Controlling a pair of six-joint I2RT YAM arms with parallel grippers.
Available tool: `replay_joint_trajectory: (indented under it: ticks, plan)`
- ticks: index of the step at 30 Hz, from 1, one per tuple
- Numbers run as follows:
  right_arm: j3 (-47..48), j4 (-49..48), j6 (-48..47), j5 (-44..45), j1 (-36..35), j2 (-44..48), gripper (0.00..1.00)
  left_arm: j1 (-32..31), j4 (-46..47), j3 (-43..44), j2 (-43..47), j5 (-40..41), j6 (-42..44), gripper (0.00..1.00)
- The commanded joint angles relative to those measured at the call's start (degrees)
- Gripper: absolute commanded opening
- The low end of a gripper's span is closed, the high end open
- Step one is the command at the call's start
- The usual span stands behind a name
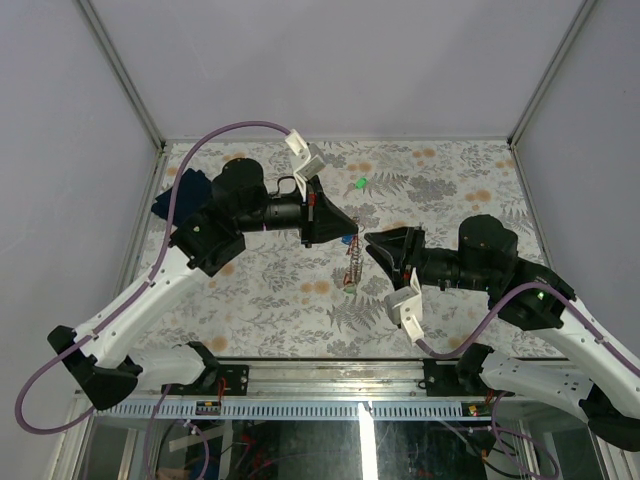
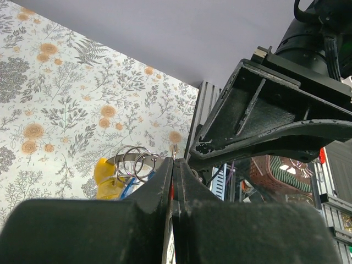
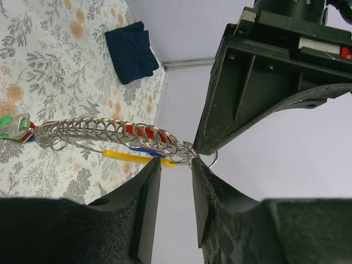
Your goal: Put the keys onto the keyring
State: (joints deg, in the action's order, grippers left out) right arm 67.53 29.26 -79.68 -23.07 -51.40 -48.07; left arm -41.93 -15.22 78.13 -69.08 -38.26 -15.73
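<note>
Closest in the right wrist view, the right end effector (image 3: 176, 184) stands partly open. Its two dark fingers (image 3: 146, 203) are apart, with nothing pinched between them. Just past their tips runs the keyring (image 3: 110, 133), a string of overlapping silvery loops stretched across the view and held up off the floral surface (image 3: 55, 60). Its right end meets the tip of the left end effector (image 3: 198, 147), which is closed tight on it.

The keys (image 3: 137, 158) hang along the loops. A yellow tag sits below the string, red and blue show behind it, and a green tag is at the far left end. Farther back, a folded dark blue cloth (image 3: 131, 49) lies on the surface by the wall.

In the left wrist view that end effector's own closed fingers fill the foreground and hide most of the string. Only a few loops and the yellow tag rise above them. The body of the right end effector blocks the upper right of that view.

The top view shows both end effectors meeting tip to tip over the middle of the surface, with the string of loops hanging between them toward the near edge. It alone shows a loose green key (image 1: 360, 183) lying on the surface beyond the left end effector, apart from the ring. The left arm partly covers the cloth there. From above, the gap between the right fingers cannot be made out.
</note>
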Motion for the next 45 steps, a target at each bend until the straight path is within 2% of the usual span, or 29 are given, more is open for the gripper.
replay_joint_trajectory:
  ticks: [1, 27, 35, 41, 45]
  plan:
    - [1.06, -2.67, 0.84, -1.8, -0.7, 0.44, 0.35, 0.44, 1.75, 3.07, -0.55, -1.47, -0.62, 0.0]
    - [1.19, -1.92, 0.57, -0.65, -2.16, -1.47, 0.34, 0.44, 1.6, 3.18, -0.89, -2.84, -0.71, 0.0]
    - [1.08, -2.44, 0.92, -0.94, -2.4, -1.51, 0.27, 0.44, 1.6, 3.19, -0.74, -2.87, -0.76, 0.0]
    - [0.78, -2.98, 1.26, -1.36, -2.5, -1.41, 0.26, 0.38, 1.58, 3.26, -0.97, -2.79, -0.8, 0.0]
    - [0.59, -3.14, 1.54, -1.42, -2.54, -1.28, 0.21, 0.45, 1.6, 3.35, -1.06, -2.89, -0.86, 0.0]
